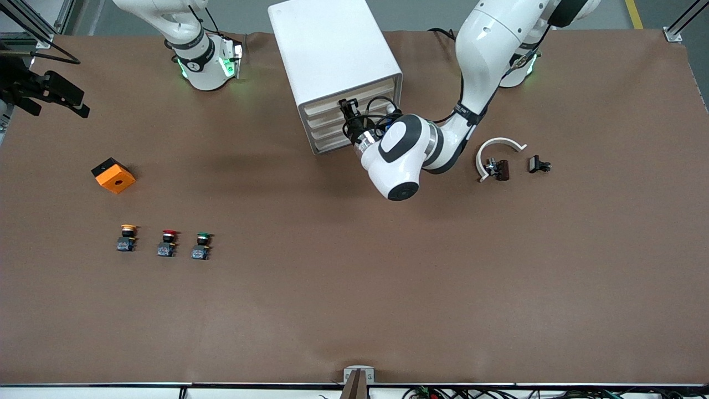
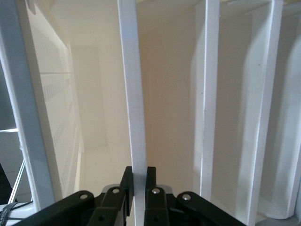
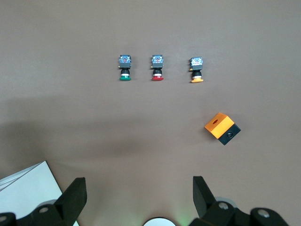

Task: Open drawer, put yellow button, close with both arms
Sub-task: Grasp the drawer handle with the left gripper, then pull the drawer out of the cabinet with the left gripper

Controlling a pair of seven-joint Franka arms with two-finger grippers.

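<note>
Drawer (image 1: pixel 354 95), uppermost in white cabinet (image 1: pixel 332 50), shut flush with three below. Left gripper (image 1: pixel 350 111) at drawer front; left wrist view alone shows fingers (image 2: pixel 151 181) pinched tight on thin white vertical lip (image 2: pixel 134 94), probably drawer's front edge. Yellow button (image 1: pixel 127 237) lying on its side on table toward right arm's end, beside red button (image 1: pixel 167 243), then green button (image 1: pixel 201 246). Orange block (image 1: pixel 113 175) farther from front camera than buttons. Right gripper (image 3: pixel 138 195) seen in front and right wrist views, jaws wide, empty, high over table near cabinet corner.
</note>
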